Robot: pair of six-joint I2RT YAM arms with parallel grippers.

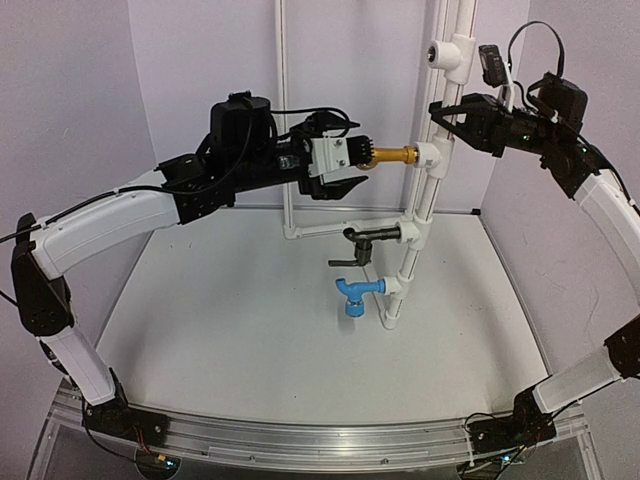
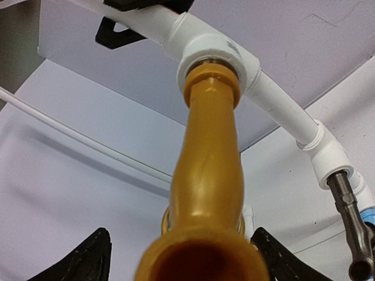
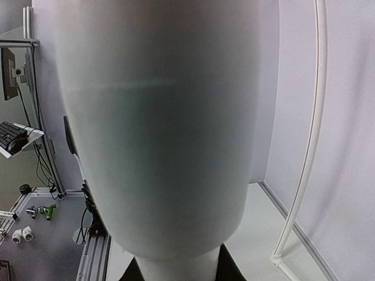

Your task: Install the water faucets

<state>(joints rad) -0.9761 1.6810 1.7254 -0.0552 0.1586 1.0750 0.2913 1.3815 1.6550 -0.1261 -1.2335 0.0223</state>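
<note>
We list three water faucets, each seated stem-first in a tee fitting [image 1: 428,158] on the upright white pipe [image 1: 424,200]. They sit one above another and all point left in the overhead view.

1. The brass-gold faucet [image 1: 392,156] is topmost. Its stem lies level, its collar pressed into the fitting's mouth. Seen from the left wrist, its flared body fills the middle.
2. The black faucet [image 1: 362,238] is in the middle. Its dark stem lies level, with a handle below it.
3. The blue faucet [image 1: 356,296] is lowest, bright blue, with its spout turned up.
</note>
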